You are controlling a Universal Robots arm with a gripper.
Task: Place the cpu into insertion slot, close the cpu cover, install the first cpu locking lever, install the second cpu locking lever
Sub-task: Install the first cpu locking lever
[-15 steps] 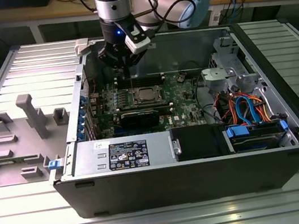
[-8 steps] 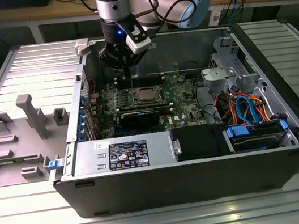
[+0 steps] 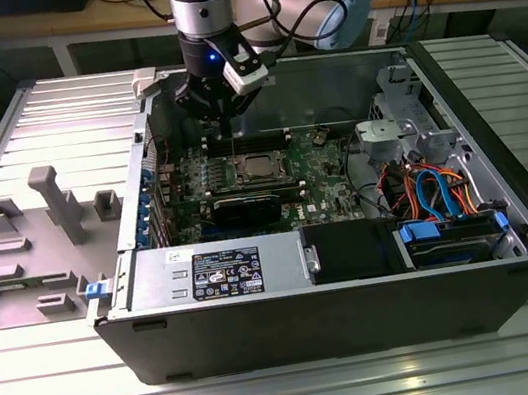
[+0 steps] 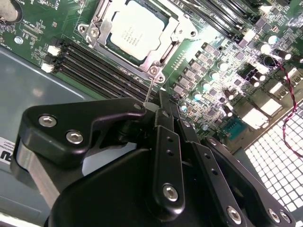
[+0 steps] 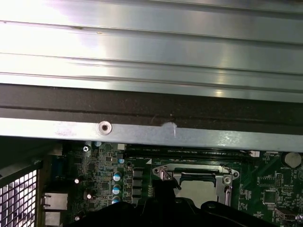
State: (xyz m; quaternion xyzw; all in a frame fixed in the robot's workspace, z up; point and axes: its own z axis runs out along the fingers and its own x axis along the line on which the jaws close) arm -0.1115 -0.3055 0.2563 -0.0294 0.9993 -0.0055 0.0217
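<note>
The cpu (image 4: 136, 27) lies flat in the insertion slot (image 4: 91, 31) on the green board, silver top up. Over its edges sits the cpu cover (image 4: 165, 47), lying down flat. From the socket's corner a thin wire locking lever (image 4: 148, 91) rises to the tips of my gripper (image 4: 154, 105), whose black fingers are drawn together. In the exterior view the gripper (image 3: 218, 114) hangs inside the open case, just behind and to the exterior view's left of the cpu (image 3: 261, 167). The first wrist view has the cpu (image 5: 199, 190) and the cover (image 5: 189, 169) beyond the gripper body.
Black memory slots (image 4: 99, 71) run beside the socket. A black graphics card (image 3: 245, 207) lies in front of it, then the power supply (image 3: 215, 268). Orange and blue cables (image 3: 435, 191) fill the case's right. The case's metal rim (image 5: 142, 130) stands close behind. Grey fixtures (image 3: 57, 202) sit outside on the left.
</note>
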